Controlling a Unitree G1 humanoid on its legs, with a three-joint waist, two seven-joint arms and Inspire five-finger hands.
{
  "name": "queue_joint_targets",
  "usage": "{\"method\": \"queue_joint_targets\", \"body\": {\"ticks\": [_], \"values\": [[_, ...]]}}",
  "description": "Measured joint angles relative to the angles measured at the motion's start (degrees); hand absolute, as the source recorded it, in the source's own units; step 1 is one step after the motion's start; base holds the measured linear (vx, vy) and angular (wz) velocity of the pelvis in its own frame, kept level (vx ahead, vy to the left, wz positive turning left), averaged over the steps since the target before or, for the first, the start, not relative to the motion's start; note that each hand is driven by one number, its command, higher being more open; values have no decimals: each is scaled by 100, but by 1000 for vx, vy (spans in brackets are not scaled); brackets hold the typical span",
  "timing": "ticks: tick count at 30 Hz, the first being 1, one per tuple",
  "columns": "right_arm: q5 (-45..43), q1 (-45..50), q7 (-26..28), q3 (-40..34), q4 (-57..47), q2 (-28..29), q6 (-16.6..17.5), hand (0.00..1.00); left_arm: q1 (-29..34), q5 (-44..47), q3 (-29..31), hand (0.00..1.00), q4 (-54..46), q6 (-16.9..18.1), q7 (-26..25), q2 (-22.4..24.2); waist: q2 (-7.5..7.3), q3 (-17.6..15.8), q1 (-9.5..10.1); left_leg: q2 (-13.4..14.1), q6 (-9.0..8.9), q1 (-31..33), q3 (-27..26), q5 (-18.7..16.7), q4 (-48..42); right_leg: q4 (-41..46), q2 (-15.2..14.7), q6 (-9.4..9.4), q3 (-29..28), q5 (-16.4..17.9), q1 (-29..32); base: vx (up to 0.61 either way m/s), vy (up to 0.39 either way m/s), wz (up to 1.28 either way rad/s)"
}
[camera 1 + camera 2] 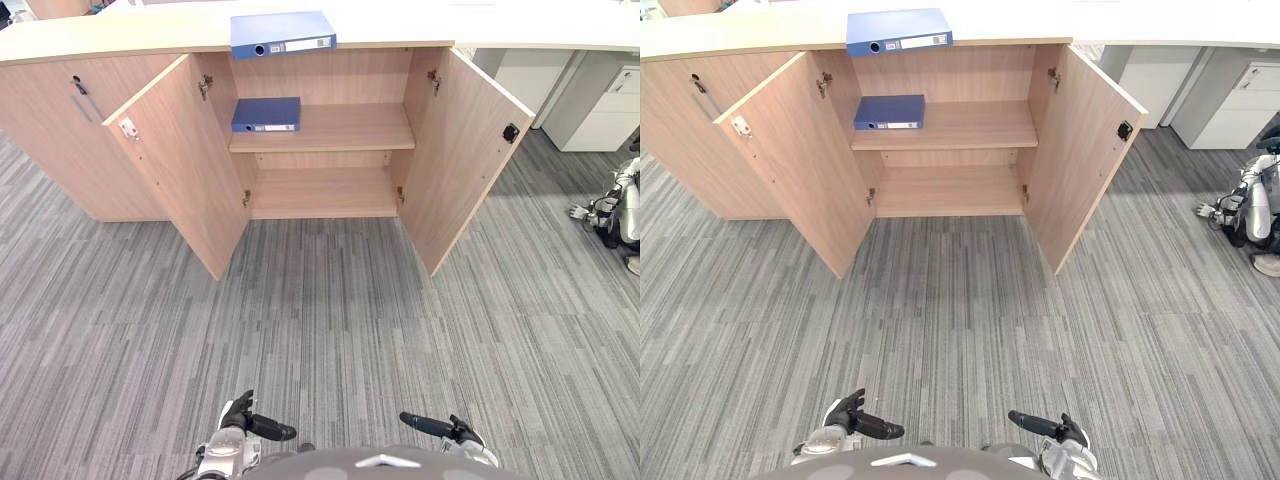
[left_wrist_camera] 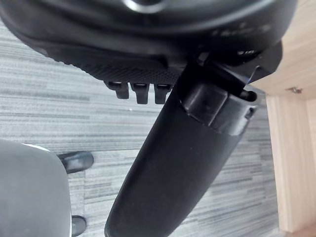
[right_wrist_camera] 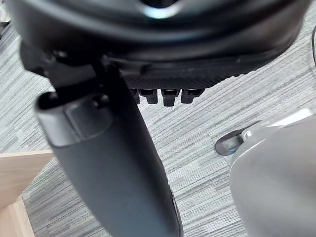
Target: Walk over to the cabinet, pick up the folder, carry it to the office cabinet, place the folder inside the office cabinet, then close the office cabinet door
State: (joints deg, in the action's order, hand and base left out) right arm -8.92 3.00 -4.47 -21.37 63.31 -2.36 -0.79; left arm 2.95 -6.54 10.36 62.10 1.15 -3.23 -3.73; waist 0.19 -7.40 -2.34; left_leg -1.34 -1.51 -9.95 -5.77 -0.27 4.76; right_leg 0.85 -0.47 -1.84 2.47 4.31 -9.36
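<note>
Bright even light (soft shadows)

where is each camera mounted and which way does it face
Left eye view: head, down at open cabinet, top folder, shelf folder; left hand, right hand below.
Right eye view: same scene, shifted slightly.
Left wrist view: along left hand, over carpet, cabinet wood.
Right wrist view: along right hand, same carpet and wood.

Left hand [image 1: 252, 423] and right hand [image 1: 438, 428], both well short of the cabinet [image 1: 340, 128]: matte black shells, thick rounded thumbs, textured palm edges, silver-grey wrists.
</note>
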Motion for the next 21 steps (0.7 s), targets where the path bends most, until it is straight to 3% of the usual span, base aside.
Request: {"method": "queue_joint_targets", "body": {"ticks": [21], "values": [[-11, 43, -206, -18, 42, 15, -20, 100, 96, 1048, 10, 100, 70, 0, -270, 22, -20, 65, 4, -2, 25, -18, 60, 15, 20, -80, 3, -1, 94, 2, -79, -16, -11, 1]]}}
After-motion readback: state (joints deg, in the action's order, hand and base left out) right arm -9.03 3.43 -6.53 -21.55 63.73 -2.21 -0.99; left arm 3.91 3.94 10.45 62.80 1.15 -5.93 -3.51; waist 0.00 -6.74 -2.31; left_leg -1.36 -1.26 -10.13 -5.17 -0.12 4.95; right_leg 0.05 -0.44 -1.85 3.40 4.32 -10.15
